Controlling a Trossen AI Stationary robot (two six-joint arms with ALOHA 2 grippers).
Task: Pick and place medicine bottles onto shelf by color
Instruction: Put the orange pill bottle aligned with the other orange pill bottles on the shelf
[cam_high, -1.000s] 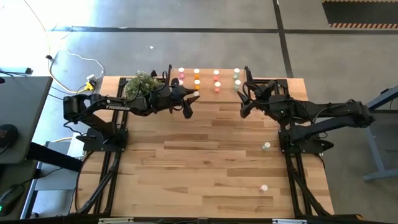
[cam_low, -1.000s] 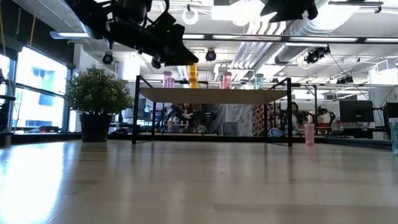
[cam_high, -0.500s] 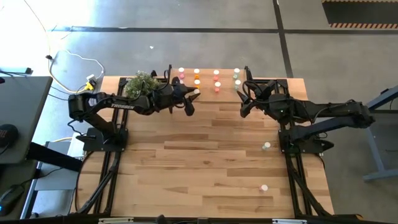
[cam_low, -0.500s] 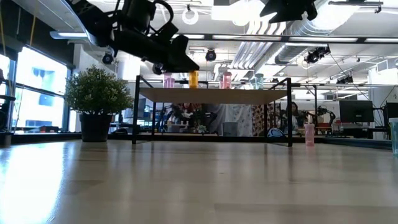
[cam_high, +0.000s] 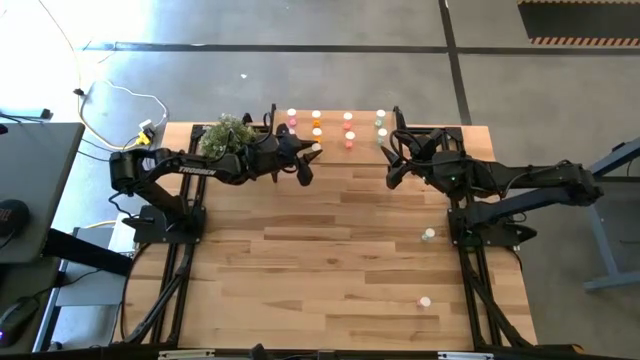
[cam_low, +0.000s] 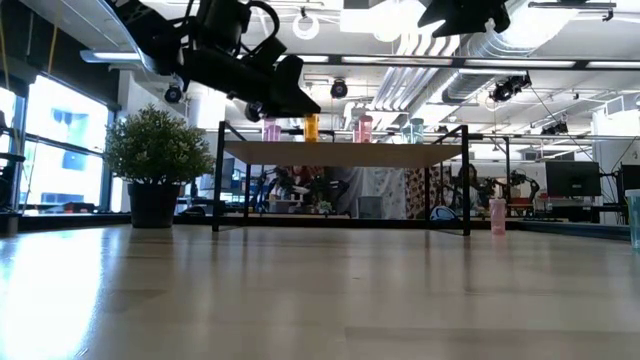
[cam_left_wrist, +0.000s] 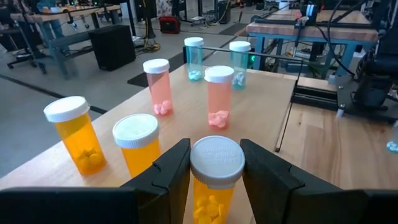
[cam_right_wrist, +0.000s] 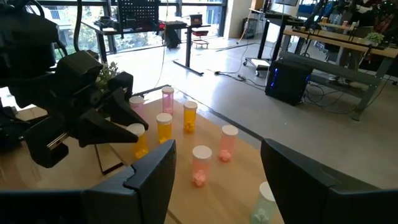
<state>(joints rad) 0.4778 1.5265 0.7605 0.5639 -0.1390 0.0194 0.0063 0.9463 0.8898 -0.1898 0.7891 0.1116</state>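
table (cam_high: 330, 260): big plank top, both my arms come in over the far end of it.
shelf (cam_high: 335, 128): small raised board on thin black legs at the far edge, next to the plant (cam_high: 226, 135). Bottles already stand on it in rows: pink, orange, red-pink, then pale green out on the far side from me.
left pincer (cam_left_wrist: 214, 180): that's me, up over the shelf's near edge, fingers closed narrow around an orange bottle (cam_left_wrist: 216, 176), gripping it just under the white cap.
right pincer (cam_right_wrist: 217, 180): waiting over the other end of the shelf, fingers spread wide, nothing in them.
orange ones on the shelf (cam_left_wrist: 135, 144): two standing just beside where mine hangs, so I'd guess this one goes next to them.
leftover bottles (cam_high: 428, 235): a pale one and a pink one (cam_high: 424, 301) standing on the table by the right arm's base, well apart from the shelf.
how it handles: light I reckon, hard smooth plastic, pills loose inside. Probably slippery and tippy, being tall and narrow. Best hold is the body right below the cap, kept upright.
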